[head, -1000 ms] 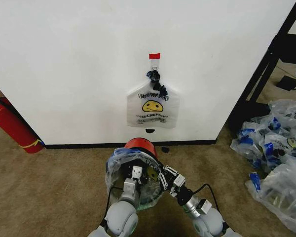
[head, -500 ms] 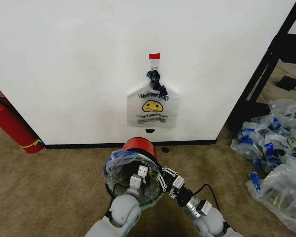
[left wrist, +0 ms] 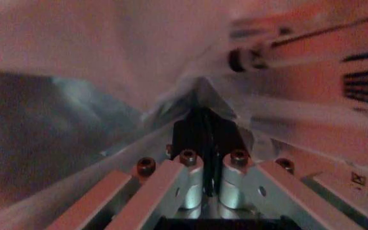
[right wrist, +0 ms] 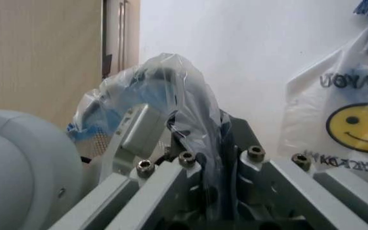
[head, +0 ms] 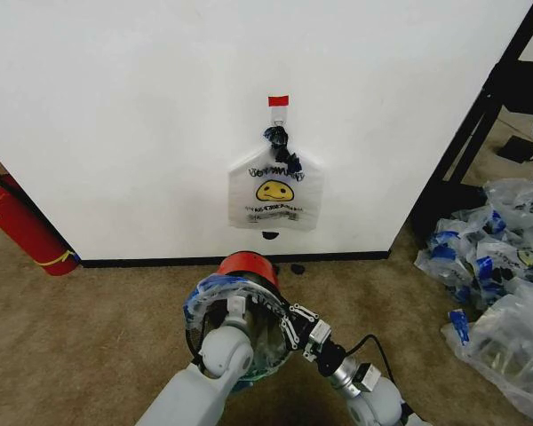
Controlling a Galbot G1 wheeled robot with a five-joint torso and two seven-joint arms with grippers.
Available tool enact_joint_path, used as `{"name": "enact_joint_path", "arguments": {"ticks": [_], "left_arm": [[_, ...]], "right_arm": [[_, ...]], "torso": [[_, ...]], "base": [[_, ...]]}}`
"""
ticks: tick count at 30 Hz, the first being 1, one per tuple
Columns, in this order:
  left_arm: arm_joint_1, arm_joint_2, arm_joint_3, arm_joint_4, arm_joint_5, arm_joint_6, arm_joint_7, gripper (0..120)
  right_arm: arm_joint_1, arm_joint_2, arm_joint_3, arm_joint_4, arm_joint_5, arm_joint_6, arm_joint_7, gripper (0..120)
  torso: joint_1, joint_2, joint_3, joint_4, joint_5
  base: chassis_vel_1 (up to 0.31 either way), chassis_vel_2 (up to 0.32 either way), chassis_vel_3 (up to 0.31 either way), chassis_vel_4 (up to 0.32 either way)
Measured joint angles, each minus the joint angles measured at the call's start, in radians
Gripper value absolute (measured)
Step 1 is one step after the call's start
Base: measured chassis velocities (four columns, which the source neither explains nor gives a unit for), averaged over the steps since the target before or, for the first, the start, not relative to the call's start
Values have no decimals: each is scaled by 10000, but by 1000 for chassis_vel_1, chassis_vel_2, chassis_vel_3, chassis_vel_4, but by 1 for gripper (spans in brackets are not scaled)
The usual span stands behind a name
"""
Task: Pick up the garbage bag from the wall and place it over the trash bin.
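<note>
Crinkly garbage bag [head: 235, 306] drapes over the red trash bin [head: 246, 266].

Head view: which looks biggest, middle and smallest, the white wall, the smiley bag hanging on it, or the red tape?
1. The wall, biggest by far.
2. The smiley bag on the hook.
3. The red tape, smallest.
All three are equally far away, so the order is safe.

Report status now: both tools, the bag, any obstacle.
Left tool shut, empty, inside the bag; right tool shut on the garbage bag, stretched over the trash bin. Second smiley bag hangs on the wall. No obstacle.
</note>
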Motion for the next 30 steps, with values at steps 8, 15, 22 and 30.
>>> {"name": "enact_joint_path", "arguments": {"ticks": [8,15,22,30], "left_arm": [[691,162,57,-560,165,-40,99,0],[1643,349,366,-2021,529,-18,532,0],[2640,764,315,-3593,1216,-39,1009,0],[3771,1182,-259,-5314,1957,-728,1829,30]], "right_arm": [[82,46,-79,-125,428,-173,548,2],[352,271,-118,-554,1035,-374,1549,2],[637,400,-54,-941,1495,-640,2784,2],[818,450,-38,-929,2278,-1050,4084,2]], "torso": [[0,0,0,-1,0],[0,0,0,-1,0],[0,0,-1,1,1],[0,0,-1,-1,0]], "base": [[0,0,0,0],[0,0,0,0],[0,0,0,0],[0,0,0,0]]}}
